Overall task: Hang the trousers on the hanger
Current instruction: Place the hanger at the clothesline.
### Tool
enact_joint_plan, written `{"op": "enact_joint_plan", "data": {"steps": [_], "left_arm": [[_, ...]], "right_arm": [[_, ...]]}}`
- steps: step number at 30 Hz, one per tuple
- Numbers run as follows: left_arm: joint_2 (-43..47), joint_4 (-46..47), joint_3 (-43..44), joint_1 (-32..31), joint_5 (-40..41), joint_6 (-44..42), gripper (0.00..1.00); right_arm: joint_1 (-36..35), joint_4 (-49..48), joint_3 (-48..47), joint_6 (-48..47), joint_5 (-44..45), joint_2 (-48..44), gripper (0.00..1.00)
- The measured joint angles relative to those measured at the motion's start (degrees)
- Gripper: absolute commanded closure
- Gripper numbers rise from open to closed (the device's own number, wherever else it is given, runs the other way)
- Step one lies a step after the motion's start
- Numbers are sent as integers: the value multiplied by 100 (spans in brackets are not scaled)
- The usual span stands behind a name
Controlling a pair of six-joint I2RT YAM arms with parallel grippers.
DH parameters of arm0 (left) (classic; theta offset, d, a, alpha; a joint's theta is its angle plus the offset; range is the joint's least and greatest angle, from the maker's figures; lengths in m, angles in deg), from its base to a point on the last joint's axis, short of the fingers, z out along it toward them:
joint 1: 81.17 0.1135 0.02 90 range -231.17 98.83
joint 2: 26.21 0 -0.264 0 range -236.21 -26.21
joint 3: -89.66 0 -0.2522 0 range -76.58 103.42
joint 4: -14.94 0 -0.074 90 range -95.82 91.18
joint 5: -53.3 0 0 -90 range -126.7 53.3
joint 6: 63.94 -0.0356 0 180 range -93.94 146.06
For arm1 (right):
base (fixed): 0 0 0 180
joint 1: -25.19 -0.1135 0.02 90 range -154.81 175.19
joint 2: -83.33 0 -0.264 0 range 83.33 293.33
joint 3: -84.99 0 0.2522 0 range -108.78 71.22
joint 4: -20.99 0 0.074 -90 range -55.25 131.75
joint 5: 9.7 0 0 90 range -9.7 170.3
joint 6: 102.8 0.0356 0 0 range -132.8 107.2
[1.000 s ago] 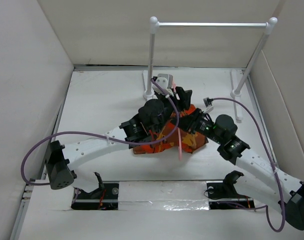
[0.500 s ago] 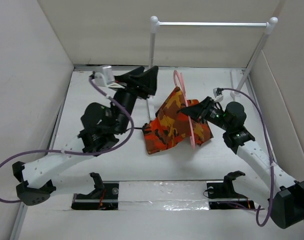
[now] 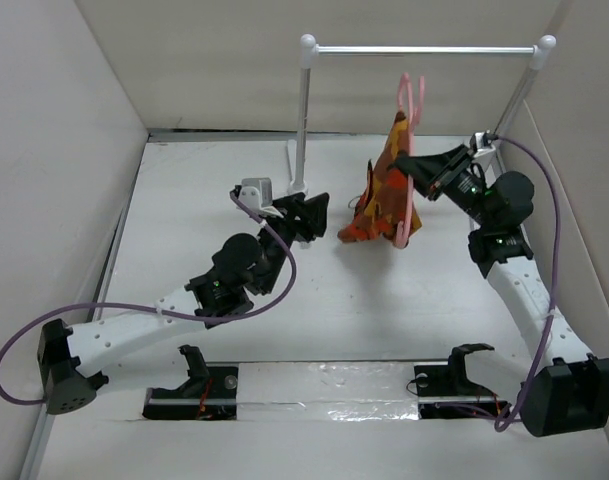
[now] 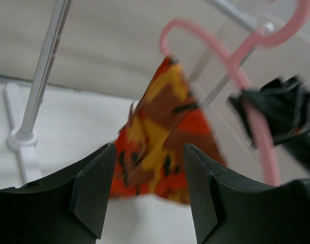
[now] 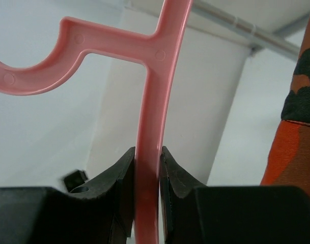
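The trousers (image 3: 382,200) now hang draped on the hanger (image 3: 408,105), lifted off the table (image 3: 184,220) and up near the white rail (image 3: 424,48); the placing looks nearly done. Your right gripper (image 3: 409,165) pinches the hanger's stem tightly. Your left gripper (image 3: 320,215) has drawn back, spread wide and empty. You have one pair of trousers, one hanger, one rail.
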State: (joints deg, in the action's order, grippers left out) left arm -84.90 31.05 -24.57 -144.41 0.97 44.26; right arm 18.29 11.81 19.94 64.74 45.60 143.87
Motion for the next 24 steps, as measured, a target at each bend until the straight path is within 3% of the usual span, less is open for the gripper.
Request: {"op": "enact_joint_plan", "data": {"steps": [5,24], "left_arm": [[26,-116,-634,0,15,413,49],[748,-525,-2210,0,33,1613,50]], "right_arm": [[407,-444,-564,166,46,339,100],[1257,-413,-1891,417,-199,2428,100]]}}
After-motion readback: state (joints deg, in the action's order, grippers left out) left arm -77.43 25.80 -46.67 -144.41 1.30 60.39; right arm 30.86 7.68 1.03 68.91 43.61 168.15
